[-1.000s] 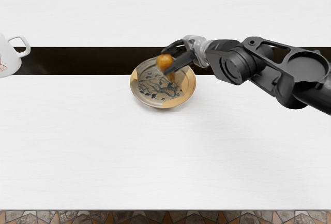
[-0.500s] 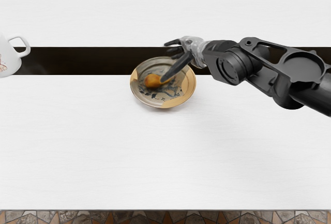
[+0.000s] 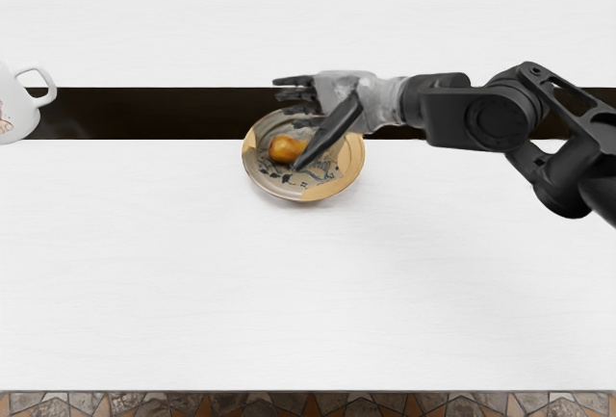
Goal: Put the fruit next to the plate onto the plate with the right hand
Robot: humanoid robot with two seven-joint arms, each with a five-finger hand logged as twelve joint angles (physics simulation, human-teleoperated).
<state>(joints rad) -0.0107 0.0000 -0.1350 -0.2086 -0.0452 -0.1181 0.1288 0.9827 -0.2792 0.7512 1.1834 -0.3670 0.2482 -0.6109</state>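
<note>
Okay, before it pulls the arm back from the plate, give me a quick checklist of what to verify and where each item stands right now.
1. Fruit on the plate: ok. It lies inside the rim, left of centre.
2. Right robot hand open: ok. The fingers are spread and hold nothing.
3. Hand clear of the fruit: cannot tell. One dark finger slants down over the plate, its tip right beside the fruit.
4. Mug out of the arm's way: ok. It stands at the picture's far left edge, well apart from the plate.
</note>
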